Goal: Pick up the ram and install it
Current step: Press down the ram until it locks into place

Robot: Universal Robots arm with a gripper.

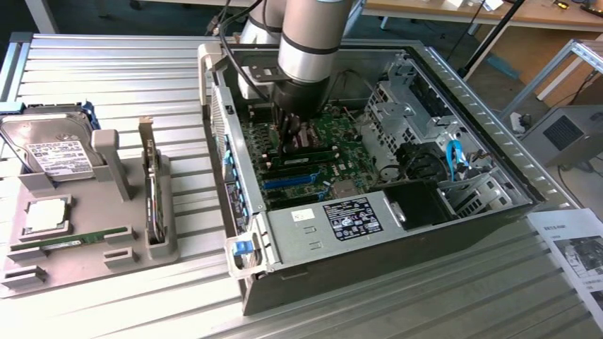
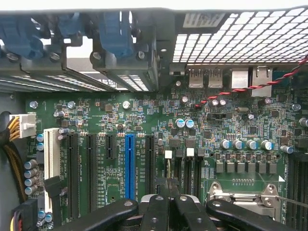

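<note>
Green ram [image 1: 70, 242] lies flat in the grey holder [image 1: 90, 265] on the bench [image 1: 123, 78], well apart from the computer case [image 1: 377, 233]. Gripper [image 2: 167, 202] hangs inside the case above the motherboard [image 2: 144, 120], fingers [image 2: 155, 211] pressed together, nothing between them.

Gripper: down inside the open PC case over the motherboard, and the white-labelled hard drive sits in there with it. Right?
Not quite. The gripper is inside the case over the motherboard, but the hard drive stands on the grey tray outside it, at the exterior view's left. The exterior view shows this.
</note>
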